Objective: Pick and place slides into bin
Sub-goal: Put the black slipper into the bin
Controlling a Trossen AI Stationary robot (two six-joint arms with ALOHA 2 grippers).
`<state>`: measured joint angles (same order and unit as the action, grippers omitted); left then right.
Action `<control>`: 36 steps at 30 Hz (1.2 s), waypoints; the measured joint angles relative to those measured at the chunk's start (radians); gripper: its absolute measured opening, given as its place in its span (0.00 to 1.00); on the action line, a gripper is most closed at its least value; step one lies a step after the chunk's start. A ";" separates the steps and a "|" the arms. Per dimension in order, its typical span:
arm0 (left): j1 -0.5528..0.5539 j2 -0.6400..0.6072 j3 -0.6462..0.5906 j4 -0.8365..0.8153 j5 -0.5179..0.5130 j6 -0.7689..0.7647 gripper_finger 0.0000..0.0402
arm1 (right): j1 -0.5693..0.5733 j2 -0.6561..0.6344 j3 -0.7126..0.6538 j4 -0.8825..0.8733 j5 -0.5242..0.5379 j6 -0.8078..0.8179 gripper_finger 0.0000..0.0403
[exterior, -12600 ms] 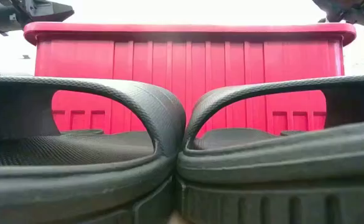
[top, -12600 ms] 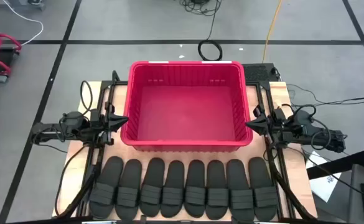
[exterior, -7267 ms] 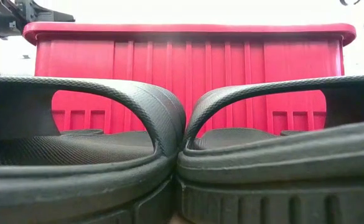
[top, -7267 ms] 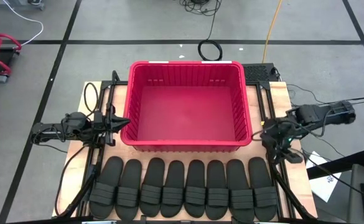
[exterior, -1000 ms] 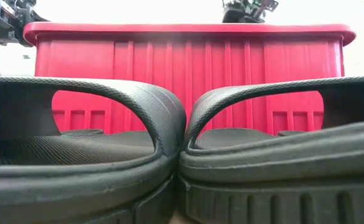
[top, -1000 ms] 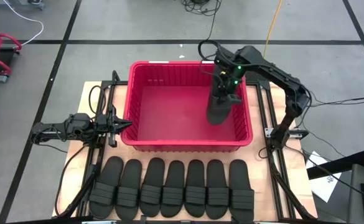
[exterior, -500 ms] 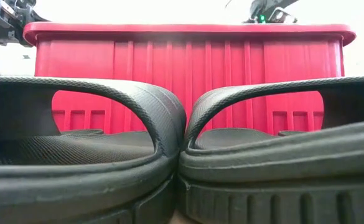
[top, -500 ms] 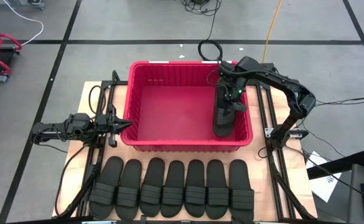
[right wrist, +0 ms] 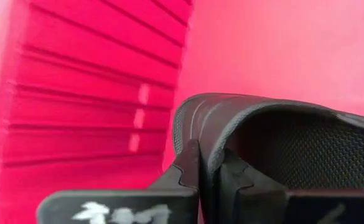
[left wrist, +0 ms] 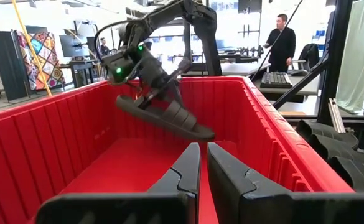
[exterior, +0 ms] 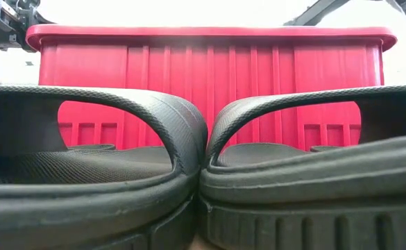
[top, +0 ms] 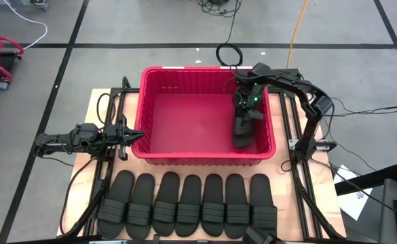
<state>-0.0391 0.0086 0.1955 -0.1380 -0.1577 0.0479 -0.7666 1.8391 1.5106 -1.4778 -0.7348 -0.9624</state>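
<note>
The red bin (top: 198,69) stands mid-table. My right gripper (top: 244,112) reaches into its right half and is shut on one black slide (top: 242,132), which also shows in the left wrist view (left wrist: 169,115). Several more black slides (top: 191,203) lie side by side, soles down, along the table's near edge; two fill the low view (exterior: 119,173). My left gripper (top: 136,135) hovers shut and empty just outside the bin's left wall. My right gripper pinches the edge of the slide's strap (right wrist: 191,134) between its two fingers. The fingers (left wrist: 149,93) come from above and the far side, slanting down. The slide hangs tilted, strap up, its free end (left wrist: 200,132) low near the bin's floor; whether it touches, I cannot tell.
The bin's ribbed right wall (right wrist: 76,112) is close beside the held slide. Metal frame rails (top: 300,176) run along both table sides. A cable coil (top: 229,54) lies on the floor beyond the bin. A person (left wrist: 284,43) stands in the room behind.
My right gripper has carried the slide toward the bin's right wall and near side and gone down into the bin; it no longer shows above the rim in the low view. The slide stays tilted in the hold.
</note>
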 joint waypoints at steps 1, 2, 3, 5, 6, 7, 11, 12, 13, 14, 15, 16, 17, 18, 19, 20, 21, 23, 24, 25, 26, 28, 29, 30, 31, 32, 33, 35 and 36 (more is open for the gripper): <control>0.000 0.000 0.000 -0.001 0.000 0.000 0.08 | 0.000 0.008 0.000 0.001 0.008 0.000 0.01; 0.000 0.000 0.000 -0.001 0.000 0.003 0.08 | 0.000 0.017 0.000 0.001 0.005 -0.002 0.01; 0.000 0.000 0.000 0.000 0.000 0.003 0.08 | 0.000 0.023 0.000 0.000 0.000 -0.004 0.01; 0.000 0.000 0.000 -0.001 0.000 0.003 0.08 | 0.000 0.040 0.000 0.001 0.003 -0.004 0.01; 0.000 0.000 0.000 0.000 0.000 0.003 0.08 | 0.000 0.049 0.000 -0.001 0.002 -0.007 0.01; 0.000 0.000 0.000 0.000 0.000 0.003 0.08 | 0.000 0.059 0.000 0.001 0.002 -0.010 0.01; 0.000 0.000 0.000 0.000 0.000 0.003 0.08 | 0.000 0.098 0.000 0.019 0.005 -0.010 0.01; 0.000 0.000 0.000 0.000 0.000 0.003 0.08 | 0.000 0.108 0.000 0.026 0.009 -0.010 0.01; 0.000 0.000 0.000 -0.001 0.000 0.003 0.08 | 0.000 0.117 0.000 0.032 0.014 -0.010 0.01; 0.000 0.000 0.000 0.000 0.000 0.003 0.08 | 0.000 0.125 0.000 0.037 0.027 -0.008 0.01; 0.000 0.000 0.000 -0.001 0.000 0.003 0.08 | 0.000 0.131 0.000 0.044 0.038 -0.005 0.01; 0.000 0.000 0.000 -0.001 0.000 0.003 0.08 | 0.000 0.138 0.000 0.051 0.047 0.000 0.01; 0.000 0.000 0.000 0.000 0.000 0.002 0.08 | 0.000 0.141 0.000 0.059 0.054 0.004 0.01; 0.000 0.000 0.000 -0.001 0.000 0.002 0.08 | 0.000 0.144 0.000 0.068 0.058 0.005 0.01; 0.000 0.000 0.000 -0.001 0.000 0.002 0.08 | 0.000 0.145 0.000 0.073 0.057 0.005 0.01; 0.000 0.000 0.000 0.000 0.000 0.002 0.08 | 0.000 0.145 0.000 0.078 0.057 0.005 0.01; 0.000 0.000 0.000 -0.001 0.000 0.002 0.08 | 0.000 0.145 0.000 0.087 0.060 0.005 0.01; 0.000 0.000 0.000 0.000 0.000 0.002 0.08 | 0.000 0.145 0.000 0.104 0.080 0.021 0.01; 0.000 0.000 0.000 0.000 -0.001 0.002 0.08 | 0.000 0.145 0.000 0.110 0.084 0.030 0.01; 0.000 0.000 0.000 -0.001 0.000 0.002 0.08 | 0.000 0.145 0.000 0.116 0.084 0.038 0.01; 0.000 0.000 0.000 0.000 0.000 0.001 0.08 | 0.000 0.144 0.000 0.123 0.083 0.049 0.02; 0.000 0.000 0.000 0.000 0.000 0.000 0.08 | 0.000 0.144 0.000 0.135 0.087 0.075 0.06; 0.000 0.000 0.000 0.000 0.000 0.000 0.08 | 0.000 0.144 0.000 0.137 0.098 0.083 0.08; 0.000 0.000 0.000 0.000 0.000 0.000 0.08 | 0.000 0.144 0.000 0.142 0.111 0.087 0.10; 0.000 0.000 0.000 0.000 0.000 0.000 0.08 | 0.000 0.144 0.000 0.145 0.124 0.087 0.13; 0.000 0.000 0.000 0.000 0.000 0.000 0.08 | 0.000 0.144 0.001 0.149 0.134 0.087 0.15; 0.000 0.000 0.000 -0.001 0.000 0.000 0.08 | 0.000 0.144 0.001 0.155 0.142 0.091 0.17; 0.000 0.000 0.000 0.000 0.000 0.000 0.08 | 0.000 0.144 0.001 0.169 0.167 0.116 0.21; 0.000 0.000 0.000 -0.001 0.000 0.000 0.08 | 0.000 0.144 0.001 0.174 0.182 0.127 0.22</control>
<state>-0.0391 0.0086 0.1955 -0.1387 -0.1581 0.0475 -0.7662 1.9831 1.5116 -1.3040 -0.5533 -0.8353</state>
